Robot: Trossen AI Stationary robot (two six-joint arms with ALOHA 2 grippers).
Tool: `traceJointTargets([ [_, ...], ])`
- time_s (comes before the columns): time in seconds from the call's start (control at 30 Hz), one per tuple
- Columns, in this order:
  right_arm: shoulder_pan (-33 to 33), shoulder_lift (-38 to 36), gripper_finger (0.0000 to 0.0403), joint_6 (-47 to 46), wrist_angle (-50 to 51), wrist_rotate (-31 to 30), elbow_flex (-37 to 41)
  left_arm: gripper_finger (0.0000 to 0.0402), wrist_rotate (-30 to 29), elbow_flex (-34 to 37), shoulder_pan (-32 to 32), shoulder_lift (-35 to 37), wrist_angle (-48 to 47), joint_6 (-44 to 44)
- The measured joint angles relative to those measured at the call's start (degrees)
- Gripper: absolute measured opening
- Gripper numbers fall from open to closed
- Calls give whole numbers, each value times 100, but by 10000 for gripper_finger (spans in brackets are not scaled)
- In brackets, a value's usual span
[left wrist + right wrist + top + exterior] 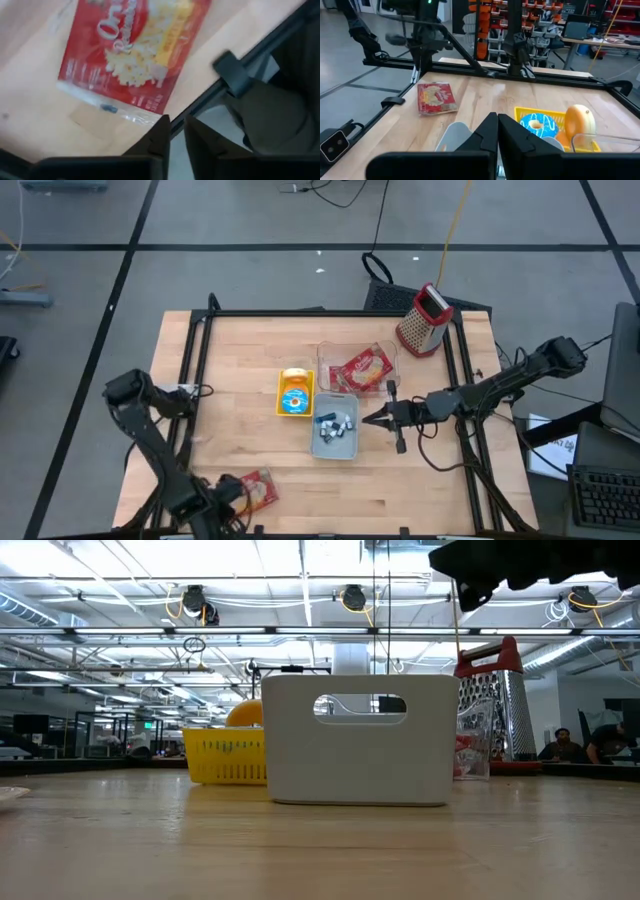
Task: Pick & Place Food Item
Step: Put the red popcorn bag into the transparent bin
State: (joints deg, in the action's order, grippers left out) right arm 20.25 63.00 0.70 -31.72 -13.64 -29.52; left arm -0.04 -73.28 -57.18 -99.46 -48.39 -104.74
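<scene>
A red snack packet [258, 490] lies flat on the table near its front left edge; it also shows in the left wrist view [132, 47] and the right wrist view [436, 98]. My left gripper [230, 494] points down just beside the packet's near corner, above the table's frame rail [250, 50]. Its fingers [162, 132] stand a narrow gap apart with nothing between them. My right gripper [372, 418] hangs level over the table's middle, shut and empty [497, 131], next to the grey bin [335, 430]. A second red packet [362, 368] lies in a clear container.
A yellow basket [295, 392] holding donuts stands left of the clear container [355, 350]. The grey bin [360, 740] holds small dark pieces. A red-topped metal grater [425, 320] stands at the far right. Black frame rails run along the table's edges.
</scene>
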Motion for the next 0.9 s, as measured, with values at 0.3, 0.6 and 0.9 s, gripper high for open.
traceJointTargets([
  [0.3,-37,-1,1,3,-112,15,68,169,-1101,2,-482,-946,1388,-98],
  [0.6,-37,-1,1,1,-112,17,68,192,-171,-16,-471,-1312,1161,47],
  [0.9,-37,-1,1,-2,-110,15,68,163,-258,9,-570,-1018,167,-25],
])
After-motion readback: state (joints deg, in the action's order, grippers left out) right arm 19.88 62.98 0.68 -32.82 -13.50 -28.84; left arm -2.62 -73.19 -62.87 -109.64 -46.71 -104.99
